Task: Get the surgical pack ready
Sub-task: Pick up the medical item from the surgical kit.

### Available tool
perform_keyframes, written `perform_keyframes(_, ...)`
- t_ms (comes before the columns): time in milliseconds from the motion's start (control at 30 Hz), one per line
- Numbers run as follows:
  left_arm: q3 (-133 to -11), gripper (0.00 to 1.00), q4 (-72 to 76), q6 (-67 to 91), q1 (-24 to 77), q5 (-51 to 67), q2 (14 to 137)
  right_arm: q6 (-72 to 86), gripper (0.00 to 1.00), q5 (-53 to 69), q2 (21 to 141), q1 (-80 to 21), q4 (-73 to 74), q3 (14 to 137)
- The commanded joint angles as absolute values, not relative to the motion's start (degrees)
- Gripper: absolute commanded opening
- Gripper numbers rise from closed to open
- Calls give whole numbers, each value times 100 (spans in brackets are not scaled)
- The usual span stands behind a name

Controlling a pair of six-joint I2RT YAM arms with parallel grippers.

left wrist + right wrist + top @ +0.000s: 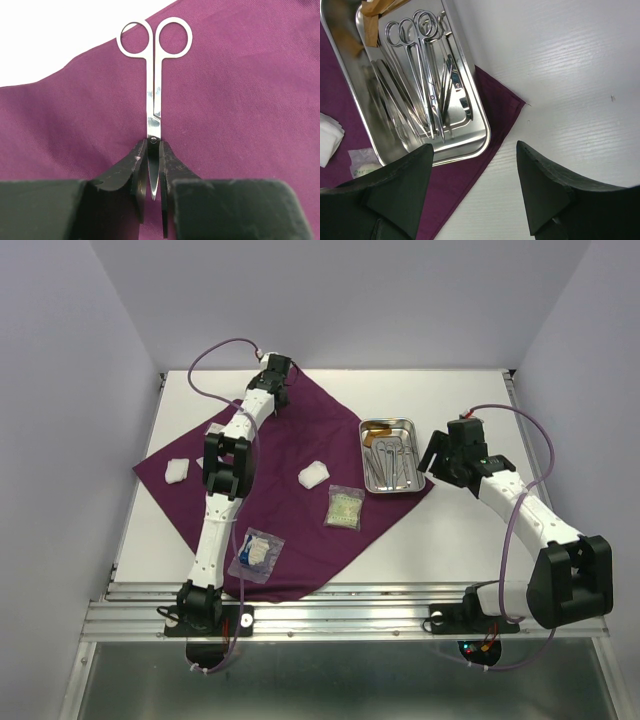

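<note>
The scissors (154,95) are at the far corner of the dark-purple cloth (240,125), with their finger rings at the hem and one ring partly over the white bench (45,35). My left pincer (154,150) pinches them by the blades just below the pivot. I think that hold is risky: the blades are slim, slick and tapered, and the long handle end sticks well out, so they could swivel or slide free, or the tip could snag the cloth. I cannot tell whether they rest on the cloth or hang clear of it. They are closed, bright polished steel, with the point aimed back between my fingers. Further out, two gauze pads (314,475) and two clear packets (344,507) lie on the cloth. The steel tray (470,150), holding more instruments (427,75), sits at its right corner. My right pincer (475,165) hangs just beside the tray, spread wide and empty, and a careless swing there could knock it.
</note>
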State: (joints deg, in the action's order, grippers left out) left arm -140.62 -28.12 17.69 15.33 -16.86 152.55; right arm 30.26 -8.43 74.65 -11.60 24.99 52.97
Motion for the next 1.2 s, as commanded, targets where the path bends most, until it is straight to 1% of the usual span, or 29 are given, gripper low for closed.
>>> perform_keyframes(0,-14239,5,-2708,1538,1564,-1530,14811,3050,72,-809,7409,-1134,2250,5317)
perform_keyframes(133,-13826,0,-2365,1512,1564,-1345,14328,3041,72,-826,7374,-1134,2250,5309)
perform_keyframes(700,-13290,0,-2303,1687,1599,-677,13703,3041,72,-835,7225,-1134,2294,5282)
perform_keyframes(900,-12745,0,-2285,1679,1793,-650,13307,3058,72,-826,7198,-1134,2294,5282)
perform_keyframes(1167,-11752,0,-2233,1757,2354,-712,12525,3050,72,-809,7225,-1134,2268,5265)
